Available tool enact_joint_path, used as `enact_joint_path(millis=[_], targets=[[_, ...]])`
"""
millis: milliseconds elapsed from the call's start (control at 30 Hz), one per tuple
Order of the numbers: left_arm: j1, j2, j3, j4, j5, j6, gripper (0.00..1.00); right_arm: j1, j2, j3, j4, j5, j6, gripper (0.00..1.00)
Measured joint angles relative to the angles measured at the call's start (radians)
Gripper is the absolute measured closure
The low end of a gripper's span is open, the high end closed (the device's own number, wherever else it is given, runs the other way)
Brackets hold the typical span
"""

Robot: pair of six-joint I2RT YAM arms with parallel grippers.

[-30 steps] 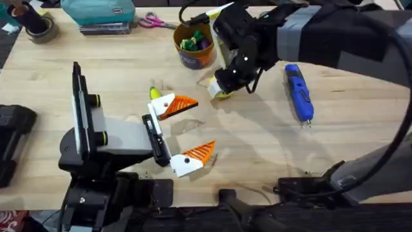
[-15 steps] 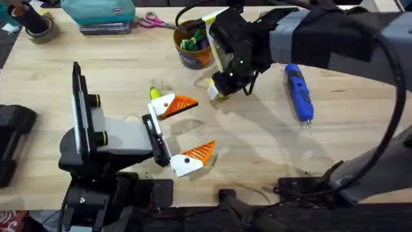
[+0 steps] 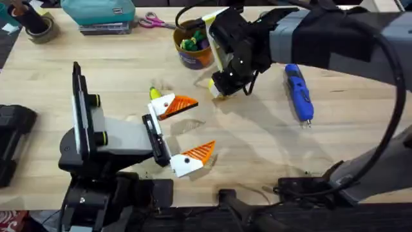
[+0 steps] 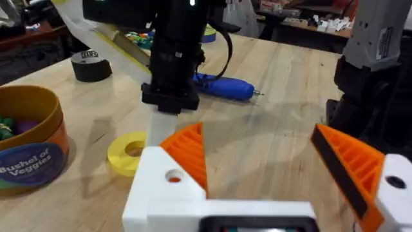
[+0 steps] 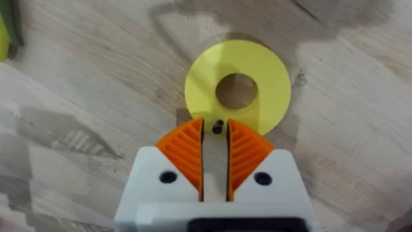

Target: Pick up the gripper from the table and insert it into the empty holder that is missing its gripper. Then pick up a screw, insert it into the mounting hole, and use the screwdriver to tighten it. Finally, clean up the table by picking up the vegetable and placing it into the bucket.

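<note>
Claw (image 5: 215, 129) on right arm pinches what seems a screw (image 5: 217, 126).

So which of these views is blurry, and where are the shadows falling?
Overhead: the right arm looms large, dark and soft near the camera, shadowing the table beneath it. Right wrist: crisp, with a shadow above the yellow tape ring. Left wrist: near orange tips sharp, background room soft.
</note>
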Motion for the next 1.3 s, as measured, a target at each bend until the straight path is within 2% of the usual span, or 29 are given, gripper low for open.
enact_joint_path(millis=[467,733,1100,1300], targets=[[0.000,0.000,0.000,0.000,0.000,0.000,0.015,0.000,0.004,0.000,0.008,0.000,-0.007,0.841],[0.000,0.000,0.000,0.000,0.000,0.000,0.015,0.000,0.018,0.000,0.010,0.005,-0.007,0.991],[0.000,0.000,0.000,0.000,0.000,0.000,0.015,0.000,0.018,0.002,0.008,0.007,-0.007,0.995],[0.000,0.000,0.000,0.000,0.000,0.000,0.015,0.000,0.018,0.051,-0.040,0.015,-0.007,0.996]])
